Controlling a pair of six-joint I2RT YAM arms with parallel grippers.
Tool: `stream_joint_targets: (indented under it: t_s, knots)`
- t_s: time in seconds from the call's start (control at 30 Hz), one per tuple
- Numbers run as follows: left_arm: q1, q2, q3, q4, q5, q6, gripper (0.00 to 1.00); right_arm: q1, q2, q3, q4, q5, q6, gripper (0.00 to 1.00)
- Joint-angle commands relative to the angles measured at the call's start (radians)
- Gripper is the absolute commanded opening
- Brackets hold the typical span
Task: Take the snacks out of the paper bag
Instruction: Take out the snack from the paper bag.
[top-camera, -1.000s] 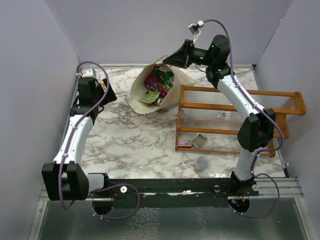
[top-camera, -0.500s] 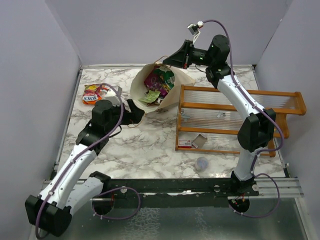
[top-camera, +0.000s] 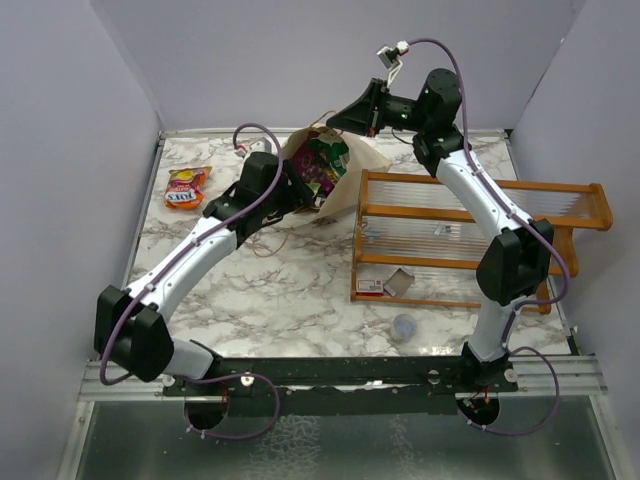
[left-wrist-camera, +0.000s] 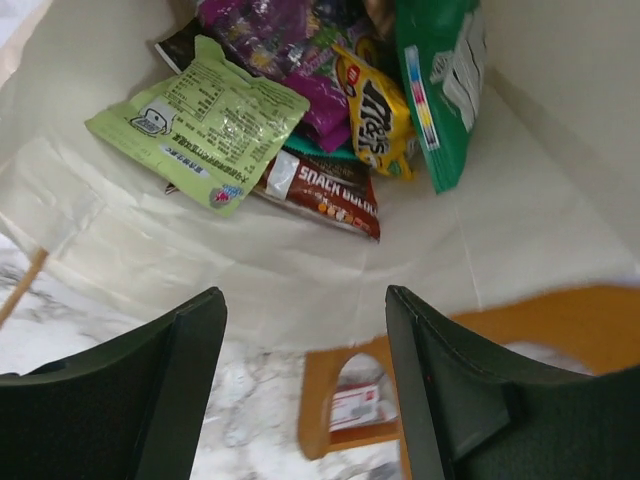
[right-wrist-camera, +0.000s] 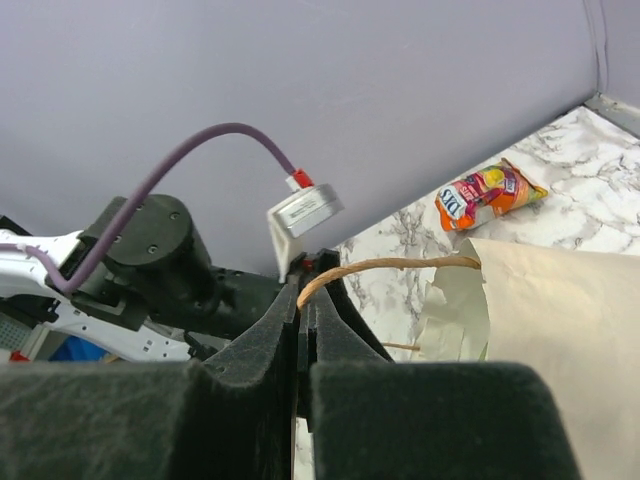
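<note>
The left jaws stand wide apart with nothing between them, right at the mouth of the paper bag (left-wrist-camera: 300, 260). The right jaws are pinched tight on the bag's string handle (right-wrist-camera: 390, 265), holding the top up. The bag lies tipped over at 12 o'clock on the marble surface (top-camera: 300, 290), and its mouth faces about 7 o'clock. Most of the snacks are inside it: a light green packet (left-wrist-camera: 200, 120) with tiny print, a brown packet (left-wrist-camera: 325, 190) that reads "SNACK", a yellow packet (left-wrist-camera: 375, 110) that looks like "M&M's", a big green packet (left-wrist-camera: 440, 80) and a purple packet (left-wrist-camera: 270, 25) at the back. Only one red-orange packet (top-camera: 186, 187) lies out on the surface, at 10 o'clock, and its name is too small to read for sure. So I think the job has only just begun, with at least five packets left to pull out. At 3 o'clock stands the orange rack (top-camera: 470, 235), with a small red-and-white card (top-camera: 370, 288) at its near corner and a grey cap (top-camera: 404, 326) near 5 o'clock.
</note>
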Motion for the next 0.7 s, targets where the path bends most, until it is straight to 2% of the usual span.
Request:
stream_joint_targets:
  t_s: [0.0, 0.23, 0.43, 0.67]
  knots:
    - [-0.002, 0.086, 0.061, -0.064, -0.096, -0.299, 0.66, -0.005, -0.056, 0.005, 0.016, 0.011, 0.000, 0.01]
    - [-0.002, 0.150, 0.011, 0.002, -0.231, -0.458, 0.56, -0.005, -0.069, -0.009, 0.019, 0.023, 0.000, 0.01]
    - [-0.002, 0.219, -0.011, 0.053, -0.224, -0.531, 0.52, -0.006, -0.065, -0.021, 0.035, 0.020, 0.011, 0.01]
    - [-0.001, 0.324, 0.051, 0.070, -0.194, -0.550, 0.52, -0.006, -0.062, -0.009, 0.042, 0.016, 0.017, 0.01]
